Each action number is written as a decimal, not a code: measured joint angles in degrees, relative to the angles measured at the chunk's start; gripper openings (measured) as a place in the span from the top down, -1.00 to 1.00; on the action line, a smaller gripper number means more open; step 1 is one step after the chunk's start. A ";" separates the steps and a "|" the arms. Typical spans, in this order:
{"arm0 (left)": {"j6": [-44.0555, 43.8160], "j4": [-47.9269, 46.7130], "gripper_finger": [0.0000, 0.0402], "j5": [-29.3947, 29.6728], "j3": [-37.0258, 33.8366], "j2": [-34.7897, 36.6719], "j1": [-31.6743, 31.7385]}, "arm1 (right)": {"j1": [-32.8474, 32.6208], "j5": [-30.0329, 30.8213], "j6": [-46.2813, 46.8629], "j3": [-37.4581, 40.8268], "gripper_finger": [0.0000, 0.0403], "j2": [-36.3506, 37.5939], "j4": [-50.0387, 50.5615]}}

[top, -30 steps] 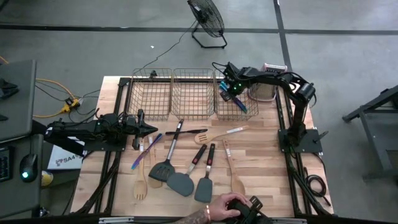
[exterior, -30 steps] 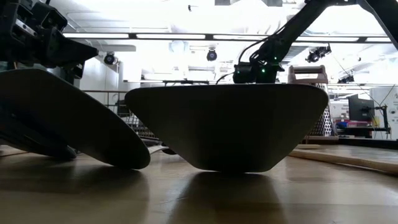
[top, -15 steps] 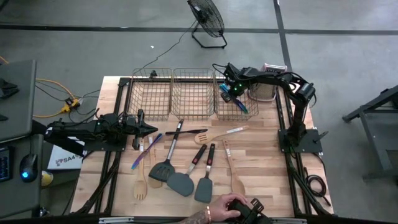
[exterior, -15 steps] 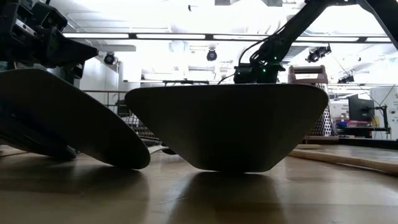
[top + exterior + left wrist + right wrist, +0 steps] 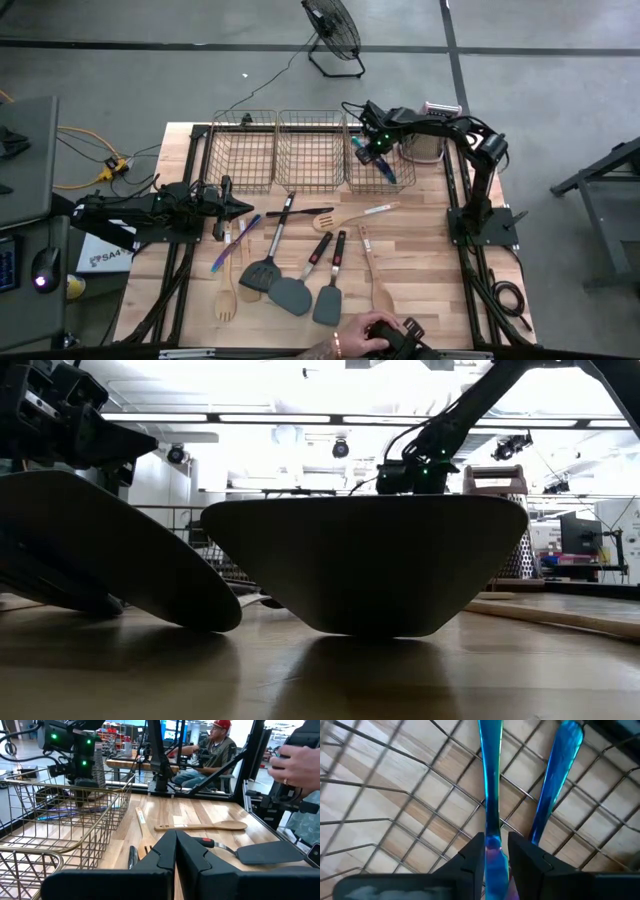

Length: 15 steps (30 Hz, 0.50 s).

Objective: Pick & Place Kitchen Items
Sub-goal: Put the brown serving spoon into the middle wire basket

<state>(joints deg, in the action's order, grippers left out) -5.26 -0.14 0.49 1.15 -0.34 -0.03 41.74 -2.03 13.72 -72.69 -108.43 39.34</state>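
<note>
Holding a blue knife (image 5: 490,785) between my right fingers (image 5: 496,851) over the right-hand basket (image 5: 397,183), I have my grip just loosening. One blue piece (image 5: 555,780) lies inside already. My left fingers (image 5: 175,851) are closed and empty. About ten tools wait on the table (image 5: 420,250).

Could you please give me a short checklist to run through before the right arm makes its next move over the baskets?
1. Right gripper above the right-hand wire mesh basket: ok.
2. Slim iridescent blue utensil between its fingers, hanging into the basket: ok.
3. Utensil fully released: cannot tell.
4. Second slim blue utensil already lying in the basket: ok.
5. Left gripper shut, waiting at the table's left: ok.
6. Person's hand at the table's near edge, away from the baskets: ok.
</note>
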 joint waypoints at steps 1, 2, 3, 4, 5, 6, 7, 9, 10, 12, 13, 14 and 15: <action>0.02 -0.01 0.98 -0.01 0.00 -0.01 0.00 | 0.00 0.06 0.00 0.00 0.60 0.46 -0.02; 0.02 -0.02 0.98 -0.02 -0.02 -0.02 0.02 | 0.00 0.07 -0.01 0.00 0.59 0.97 -0.09; 0.02 -0.01 0.98 -0.01 -0.02 -0.01 0.01 | 0.00 0.05 0.01 0.00 0.58 1.56 -0.19; 0.01 -0.01 0.98 -0.01 -0.01 -0.01 0.01 | 0.00 0.06 0.10 0.00 0.56 2.14 -0.18; 0.01 -0.01 0.98 -0.01 -0.01 -0.02 0.01 | -0.04 0.07 0.16 0.00 0.55 2.88 -0.14; 0.00 -0.02 0.98 -0.02 -0.02 0.00 0.02 | -0.29 0.08 0.17 0.00 0.53 3.70 -0.14; 0.00 -0.02 0.98 -0.02 -0.02 -0.02 0.02 | -0.53 0.14 0.19 0.00 0.50 4.63 -0.14; 0.02 0.00 0.98 -0.02 0.00 0.00 0.00 | -1.20 0.18 0.88 0.00 0.44 6.67 -0.13; 0.00 0.00 0.98 -0.01 -0.01 -0.02 0.00 | -1.58 0.38 1.93 0.00 0.41 7.76 -0.14; 0.02 -0.02 0.98 -0.02 0.00 -0.02 0.02 | -2.30 0.48 3.79 0.00 0.33 9.81 -0.14; 0.01 0.00 0.98 -0.02 0.00 0.00 0.01 | -2.78 0.46 4.76 0.00 0.28 10.79 -0.08; 0.01 0.00 0.98 -0.02 0.00 -0.02 0.02 | -3.19 0.51 5.71 0.00 0.23 11.77 0.21; 0.01 -0.01 0.98 -0.02 -0.01 -0.02 0.01 | -3.65 0.49 6.42 0.00 0.19 12.89 0.81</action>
<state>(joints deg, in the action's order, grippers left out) -5.25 -0.15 0.47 1.13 -0.36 -0.02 38.08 -1.54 20.13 -72.69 -95.54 40.14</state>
